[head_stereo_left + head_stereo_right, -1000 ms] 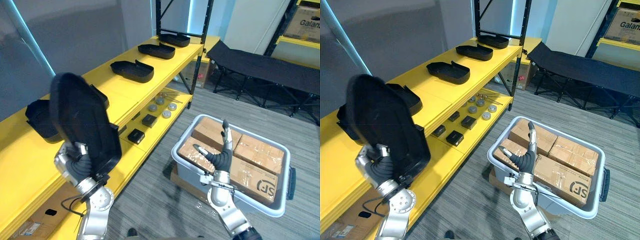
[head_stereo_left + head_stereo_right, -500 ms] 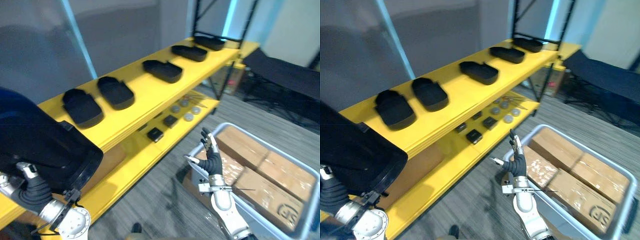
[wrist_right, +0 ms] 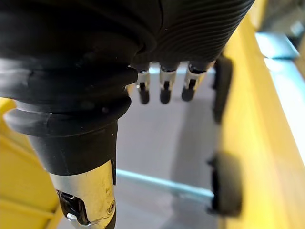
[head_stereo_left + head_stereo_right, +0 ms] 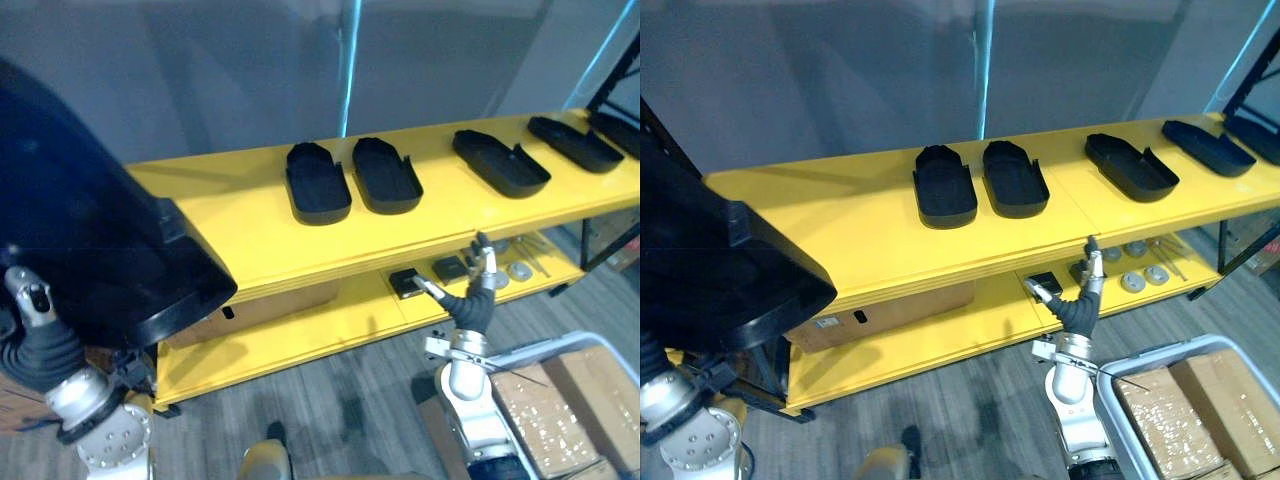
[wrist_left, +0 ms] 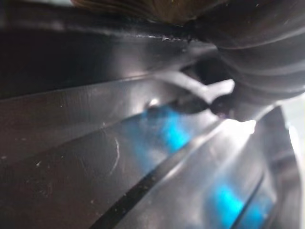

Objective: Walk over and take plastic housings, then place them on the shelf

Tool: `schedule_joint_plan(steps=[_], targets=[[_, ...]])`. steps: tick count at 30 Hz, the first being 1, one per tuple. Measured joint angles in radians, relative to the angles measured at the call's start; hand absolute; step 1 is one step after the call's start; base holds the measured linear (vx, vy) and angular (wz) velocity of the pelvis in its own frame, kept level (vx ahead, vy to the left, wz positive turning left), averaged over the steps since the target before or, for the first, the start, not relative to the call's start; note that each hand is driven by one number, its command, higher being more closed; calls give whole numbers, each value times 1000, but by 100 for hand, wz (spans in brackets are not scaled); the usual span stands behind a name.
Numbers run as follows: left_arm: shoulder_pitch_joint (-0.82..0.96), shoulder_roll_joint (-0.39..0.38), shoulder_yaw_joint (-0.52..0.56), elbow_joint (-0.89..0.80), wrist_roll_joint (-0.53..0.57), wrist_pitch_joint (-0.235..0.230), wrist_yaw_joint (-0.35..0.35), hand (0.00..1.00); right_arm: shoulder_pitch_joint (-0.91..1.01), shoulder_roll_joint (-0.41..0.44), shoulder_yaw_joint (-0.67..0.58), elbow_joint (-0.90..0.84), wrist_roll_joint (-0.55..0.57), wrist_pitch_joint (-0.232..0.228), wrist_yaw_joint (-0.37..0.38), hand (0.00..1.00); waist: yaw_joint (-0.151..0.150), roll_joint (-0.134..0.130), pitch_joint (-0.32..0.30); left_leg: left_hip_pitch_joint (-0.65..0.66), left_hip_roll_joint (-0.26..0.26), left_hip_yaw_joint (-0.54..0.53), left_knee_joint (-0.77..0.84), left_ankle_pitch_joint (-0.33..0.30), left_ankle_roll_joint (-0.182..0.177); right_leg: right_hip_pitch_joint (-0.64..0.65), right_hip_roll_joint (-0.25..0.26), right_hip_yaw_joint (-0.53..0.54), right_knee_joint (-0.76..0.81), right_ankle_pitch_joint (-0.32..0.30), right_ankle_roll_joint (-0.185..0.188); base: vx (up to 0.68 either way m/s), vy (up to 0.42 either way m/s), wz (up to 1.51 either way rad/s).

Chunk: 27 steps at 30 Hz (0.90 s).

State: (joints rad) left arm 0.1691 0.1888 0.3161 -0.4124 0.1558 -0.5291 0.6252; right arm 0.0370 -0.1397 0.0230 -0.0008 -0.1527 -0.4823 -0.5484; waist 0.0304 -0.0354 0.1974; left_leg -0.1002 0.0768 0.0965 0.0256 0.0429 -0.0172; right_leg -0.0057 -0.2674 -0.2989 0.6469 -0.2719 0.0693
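Left hand (image 4: 40, 348) seemingly clasping black housing (image 4: 90, 230), right hand (image 4: 468, 305) splayed, before yellow shelf (image 4: 235, 205)

1. The right hand (image 4: 468, 302) has slim silver fingers (image 3: 164, 82), each capped with a dark tip, and a thumb (image 4: 428, 289) set apart from them.
2. A dark ribbed cover (image 3: 195, 24) wraps the back of that hand and its wrist, looking like a rubber bellows.
3. Below the cover, the right forearm (image 4: 466, 385) is a smooth silver-grey barrel with a wider collar at the wrist.
4. The left hand (image 4: 38, 335) wears the same dark ribbed sleeve, with a silver, dark-tipped finger showing beside it.
5. The left arm (image 4: 105, 447) is silver-grey too, with a round joint housing dotted with small dark screw points on its face.
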Motion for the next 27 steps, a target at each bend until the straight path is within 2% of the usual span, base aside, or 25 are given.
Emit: schedule_joint_plan(steps=[2,4,5,6,7,9,10,11,12,13,16,19,23,27], targets=[[-63,0,-16,67,-30,22,-2,100,-13,-16,-56,-49,-29,-25,-20,0,-6,19,13,-4,0,-15,2,5,0,-27,46,43,-119,-26,-18,51,-37,52],[-99,-1,-32,103,-49,47,-2,100,-7,-36,-101,-105,-30,-38,-44,0,-24,39,26,-7,-1,-59,14,24,-28,-13,83,126,-234,-8,1,37,-93,62],[-100,-1,-50,99,-51,57,-4,100,-1,-38,-133,-138,-30,-49,-59,0,-37,26,22,-7,-7,-70,9,38,-42,13,91,141,-311,5,21,59,-193,88],[-90,-8,-59,84,-49,57,-11,100,-5,-43,-158,-177,-29,-65,-64,0,-44,4,22,-10,-21,-93,3,59,-60,34,96,144,-364,53,47,55,-230,95],[-83,-23,-68,83,-46,58,-17,100,-2,-52,-172,-193,-29,-70,-63,0,-50,15,27,-11,-15,-108,0,63,-65,45,103,121,-366,55,53,57,-235,81],[-13,-71,-87,34,-40,64,-59,100,-4,-94,-217,-227,-18,-70,-44,0,-43,56,31,-28,41,-112,6,89,-86,80,156,50,-399,66,29,106,-204,66],[1,-79,-90,23,-39,64,-74,100,-4,-101,-232,-234,-17,-67,-33,0,-44,62,29,-33,50,-100,8,95,-81,89,165,36,-404,66,28,141,-179,74],[10,-81,-102,10,-38,63,-103,100,-4,-113,-266,-251,-14,-57,-9,0,-48,68,29,-40,59,-41,19,106,-68,110,171,-7,-408,66,27,137,-143,80],[10,-79,-103,2,-39,56,-132,100,-6,-128,-287,-268,5,-52,15,0,-49,70,29,-38,70,35,26,112,-46,123,173,-32,-402,66,27,125,-120,75],[9,-76,-102,-1,-40,50,-142,100,-10,-136,-293,-273,17,-51,28,0,-49,69,30,-39,69,59,34,118,-38,126,173,-35,-392,64,24,108,-84,45],[14,-62,-92,0,-41,47,-149,100,-58,-153,-303,-285,62,-50,110,0,-42,63,29,-20,52,65,40,125,-29,112,154,-11,-346,43,-9,56,-41,-4],[-5,-53,-92,2,-39,64,-152,100,-34,-143,-304,-294,93,-49,150,0,-58,74,30,4,37,80,-24,124,-31,113,145,2,-366,27,3,49,-14,-14],[-33,5,-78,54,-20,103,-155,100,38,-72,-302,-294,186,-43,204,0,-75,66,32,82,18,112,-93,131,-43,148,129,29,-390,38,22,12,41,-20],[-43,-1,-34,62,-36,141,-167,100,114,9,-254,-294,254,-41,297,0,-85,68,29,83,0,147,-106,128,-38,149,113,54,-442,53,49,-19,59,-23]])
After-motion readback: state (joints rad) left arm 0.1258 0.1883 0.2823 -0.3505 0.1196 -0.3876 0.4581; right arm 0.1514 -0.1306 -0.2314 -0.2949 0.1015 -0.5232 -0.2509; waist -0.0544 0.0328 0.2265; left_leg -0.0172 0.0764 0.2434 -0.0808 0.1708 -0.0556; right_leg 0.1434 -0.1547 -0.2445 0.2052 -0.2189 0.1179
